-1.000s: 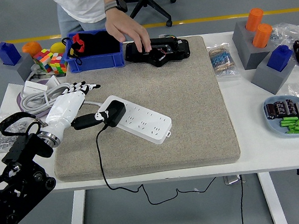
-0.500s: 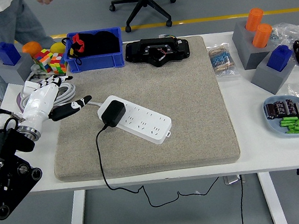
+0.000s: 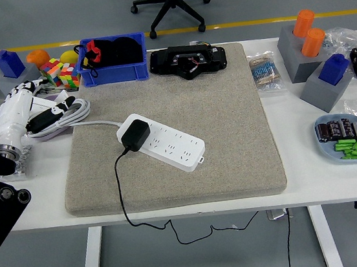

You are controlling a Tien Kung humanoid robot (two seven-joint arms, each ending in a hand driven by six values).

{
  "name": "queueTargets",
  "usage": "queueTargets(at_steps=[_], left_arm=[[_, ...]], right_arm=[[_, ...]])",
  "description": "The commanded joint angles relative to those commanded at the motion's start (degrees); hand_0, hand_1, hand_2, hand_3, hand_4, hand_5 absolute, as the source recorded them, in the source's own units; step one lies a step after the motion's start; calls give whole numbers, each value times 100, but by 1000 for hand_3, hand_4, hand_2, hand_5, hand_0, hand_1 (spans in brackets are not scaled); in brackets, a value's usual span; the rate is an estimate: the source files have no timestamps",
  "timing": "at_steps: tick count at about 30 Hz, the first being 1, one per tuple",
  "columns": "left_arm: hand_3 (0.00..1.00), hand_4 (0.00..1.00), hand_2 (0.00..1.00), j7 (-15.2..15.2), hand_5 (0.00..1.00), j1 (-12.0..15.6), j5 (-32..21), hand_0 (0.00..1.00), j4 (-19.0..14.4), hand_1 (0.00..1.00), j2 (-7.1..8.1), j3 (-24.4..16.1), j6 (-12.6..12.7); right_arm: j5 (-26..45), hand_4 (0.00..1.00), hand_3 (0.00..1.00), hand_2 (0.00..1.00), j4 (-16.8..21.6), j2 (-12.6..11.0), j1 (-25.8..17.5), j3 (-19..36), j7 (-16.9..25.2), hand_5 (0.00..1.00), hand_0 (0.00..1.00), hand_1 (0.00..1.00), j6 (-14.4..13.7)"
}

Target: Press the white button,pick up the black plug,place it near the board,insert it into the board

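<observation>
On the grey mat (image 3: 229,121), the black plug (image 3: 135,134) sits seated in the white power strip (image 3: 163,143), its cord trailing off the counter (image 3: 315,185). The left robot hand (image 3: 29,111) hovers at the counter's left edge, fingers loosely spread, empty.

You have a single view, from a head camera set high on the robot's side and looking forward and down over the white surface (image 3: 303,193), whose near edge runs across the lower part of the picture. It stands far enough back that you see the whole grey mat (image 3: 231,133), the surface's legs beneath and grey floor with an office chair (image 3: 172,1) beyond the far edge. With no second view, no part of the scene is shared.
</observation>
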Motion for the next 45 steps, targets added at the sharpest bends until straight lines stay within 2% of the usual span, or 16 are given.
queueTargets(at_steps=[21, 38, 45], left_arm=[[834, 923, 929, 37, 835, 320, 90, 998, -121, 987, -174, -975, -93], [813, 913, 909, 52, 815, 493, 108, 998, -160, 977, -296, -1388, -143], [809, 906, 884, 3, 797, 498, 95, 998, -157, 971, -307, -1385, -113]], right_arm=[[-35, 683, 607, 616, 11, -5, 32, 72, -44, 463, 653, 654, 26], [-79, 683, 607, 616, 14, -16, 55, 132, -52, 463, 653, 654, 32], [-88, 683, 607, 620, 14, -6, 63, 149, -50, 463, 654, 655, 32]])
